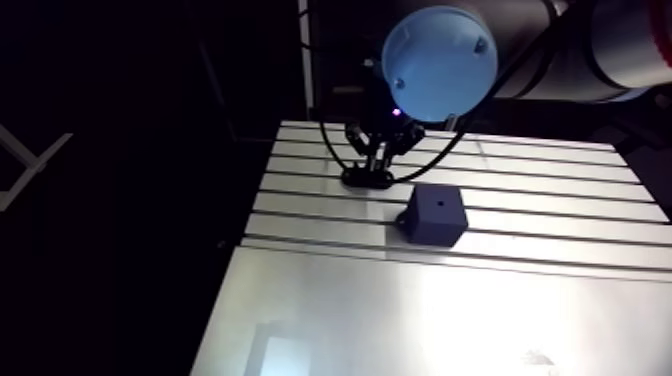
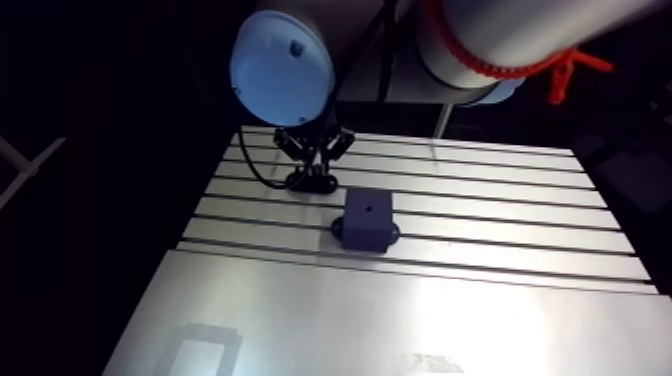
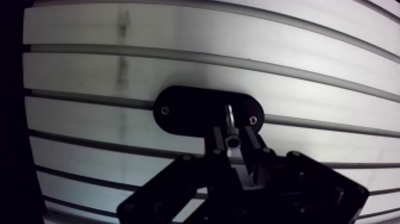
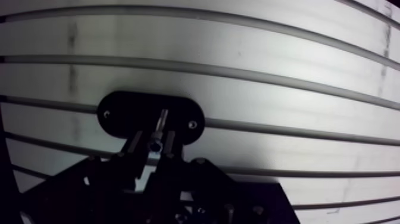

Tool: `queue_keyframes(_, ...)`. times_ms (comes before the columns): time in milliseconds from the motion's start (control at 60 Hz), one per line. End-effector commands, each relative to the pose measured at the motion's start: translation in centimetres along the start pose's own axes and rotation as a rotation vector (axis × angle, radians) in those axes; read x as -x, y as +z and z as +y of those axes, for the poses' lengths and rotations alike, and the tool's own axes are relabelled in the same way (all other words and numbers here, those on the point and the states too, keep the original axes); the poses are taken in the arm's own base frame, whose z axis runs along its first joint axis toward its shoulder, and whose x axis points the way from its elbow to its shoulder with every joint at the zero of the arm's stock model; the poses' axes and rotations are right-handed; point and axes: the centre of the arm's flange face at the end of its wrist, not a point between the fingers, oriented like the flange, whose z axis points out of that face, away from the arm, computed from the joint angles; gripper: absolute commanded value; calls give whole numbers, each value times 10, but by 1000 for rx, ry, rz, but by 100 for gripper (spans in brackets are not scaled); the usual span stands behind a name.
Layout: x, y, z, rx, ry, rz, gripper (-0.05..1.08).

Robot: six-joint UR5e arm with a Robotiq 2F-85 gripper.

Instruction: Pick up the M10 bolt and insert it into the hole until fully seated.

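M10 bolt (image 3: 229, 120) tight in gripper (image 3: 233, 139) — over black oval plate (image 3: 184, 110)

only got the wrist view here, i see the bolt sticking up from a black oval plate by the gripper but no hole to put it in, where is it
observer: The arm view shows a dark block on the table, with the hole in its top face.
operator: touching the plate or apart
observer: Apart. Bare slotted table lies between it and the black oval plate, and the block sits nearer the arm camera.
operator: is the gripper anywhere near it
observer: No. The gripper is down at the plate, off to one side of the block.
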Motion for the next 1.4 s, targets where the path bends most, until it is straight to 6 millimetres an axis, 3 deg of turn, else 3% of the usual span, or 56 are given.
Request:
queue_keyframes(17, 0, 0, 0, 0, 1, 0, 73)
queue_keyframes(283, 0, 0, 0, 0, 0, 2, 80)
queue_keyframes(783, -8, -20, 0, -5, -4, 74, 91)
queue_keyframes(1067, -8, -41, 0, -3, -5, 81, 95)
queue_keyframes(1400, -1, -67, 6, -3, -38, -5, 108)
